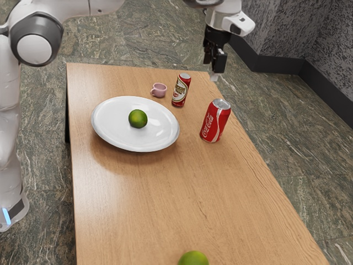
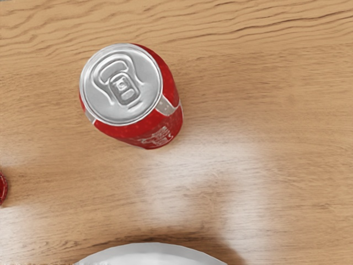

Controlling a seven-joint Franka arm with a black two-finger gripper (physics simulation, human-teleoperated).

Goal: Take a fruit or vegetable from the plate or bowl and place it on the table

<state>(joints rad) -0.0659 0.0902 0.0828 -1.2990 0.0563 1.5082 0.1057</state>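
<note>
Lime (image 1: 138, 118) sits on plate (image 1: 108, 131), near can (image 1: 214, 121) reading "Coca-Cola".

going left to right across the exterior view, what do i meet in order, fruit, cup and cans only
green fruit on the white plate → pink cup → red, white and gold can → green fruit at the bottom edge → red Coca-Cola can
</note>
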